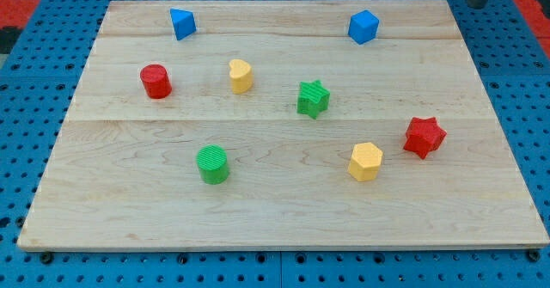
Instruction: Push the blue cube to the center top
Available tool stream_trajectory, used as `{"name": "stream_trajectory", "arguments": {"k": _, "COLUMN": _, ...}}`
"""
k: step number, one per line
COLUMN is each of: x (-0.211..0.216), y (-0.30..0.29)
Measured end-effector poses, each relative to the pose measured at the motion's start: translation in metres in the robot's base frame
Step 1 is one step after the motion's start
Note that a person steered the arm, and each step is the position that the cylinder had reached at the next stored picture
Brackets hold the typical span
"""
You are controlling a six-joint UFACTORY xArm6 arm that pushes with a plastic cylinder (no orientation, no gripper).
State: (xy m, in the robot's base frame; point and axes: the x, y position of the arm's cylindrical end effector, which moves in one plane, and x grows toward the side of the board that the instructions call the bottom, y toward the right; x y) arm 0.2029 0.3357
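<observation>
Left of blue cube: bare board, blue wedge far off

My tip sits off the board's top-right corner, right of the blue cube.

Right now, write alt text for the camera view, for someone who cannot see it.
A wooden board holds eight small blocks: the blue cube near the top right, a blue triangular block top left, others scattered below. My tip sits off the board at the view's top right corner, touching nothing.
</observation>
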Motion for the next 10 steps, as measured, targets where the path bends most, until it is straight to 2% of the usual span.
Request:
{"name": "stream_trajectory", "arguments": {"k": 1, "x": 0.0, "y": 0.0}}
{"name": "stream_trajectory", "arguments": {"k": 2, "x": 0.044, "y": 0.004}}
{"name": "stream_trajectory", "arguments": {"k": 4, "x": 0.077, "y": 0.006}}
{"name": "stream_trajectory", "arguments": {"k": 5, "x": 0.118, "y": -0.029}}
{"name": "stream_trajectory", "arguments": {"k": 9, "x": 0.118, "y": -0.029}}
{"name": "stream_trajectory", "arguments": {"k": 10, "x": 0.105, "y": -0.032}}
